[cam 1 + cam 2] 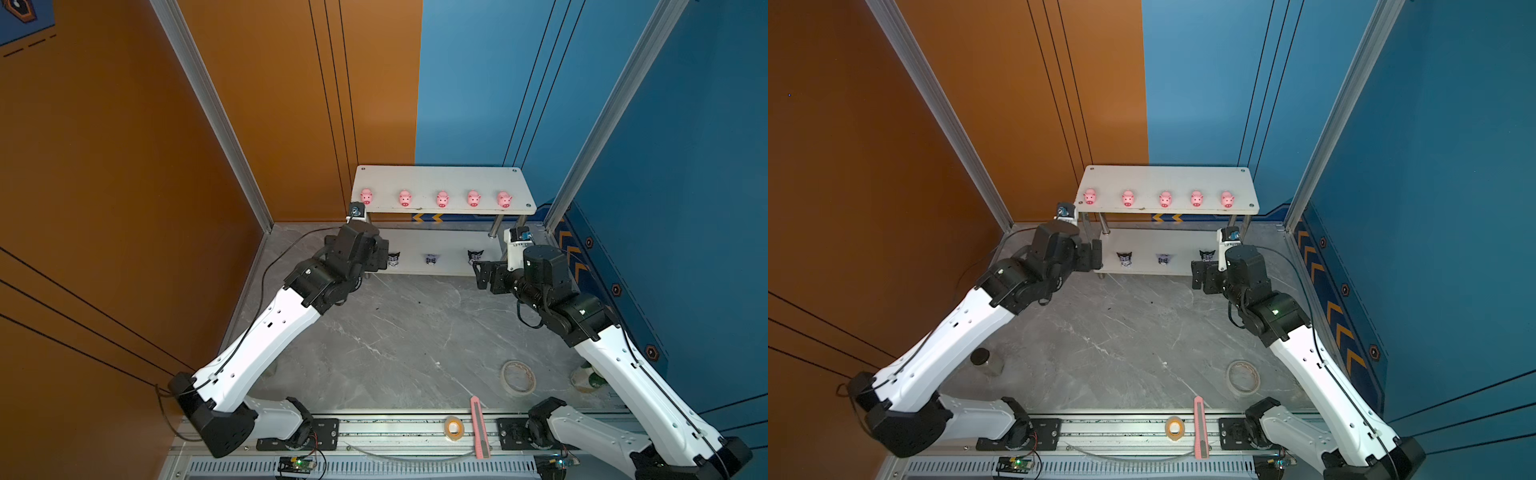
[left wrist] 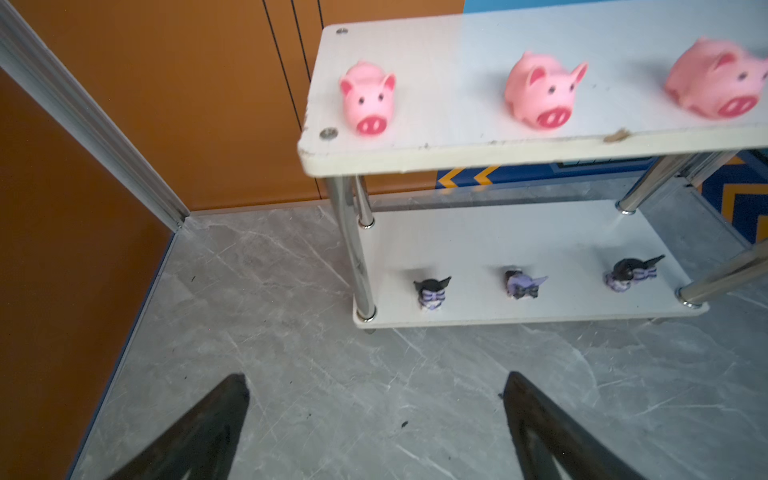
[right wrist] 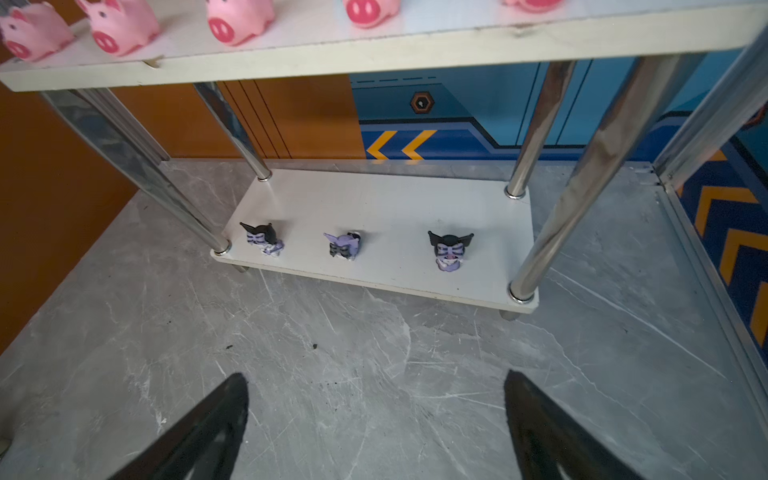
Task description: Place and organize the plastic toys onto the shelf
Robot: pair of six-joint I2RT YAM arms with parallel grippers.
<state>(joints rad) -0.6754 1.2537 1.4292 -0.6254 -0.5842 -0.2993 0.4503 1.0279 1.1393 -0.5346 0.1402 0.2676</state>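
- A grey marble-look tabletop [image 1: 407,332] with orange and blue wall panels [image 1: 291,104] behind it. The shelf [image 1: 440,178] stands at the far end against them.
- Five pink pigs [image 1: 442,199] stand spaced in a row along the front edge of the upper board, snouts toward the arm bases.
- Three black-eared figurines [image 2: 521,284] sit well apart in a row near the front of the lower board.
- The left gripper [image 2: 376,376] has its fingers spread wide with nothing between them, just off the shelf's left end.
- The right gripper [image 3: 376,376] is likewise spread and empty, near the right front leg.
- Both rows run along the shelf's length, crosswise to each claw's reach, and the figurines lie ahead of both claws.
- The left arm is nearer the left-end figurine and the right arm the right-end one.
- The middle figurine faces differently from its neighbours; we cannot tell if it is tipped.
- We see no toy on the tabletop, so we judge placing done and at most a straightening left.
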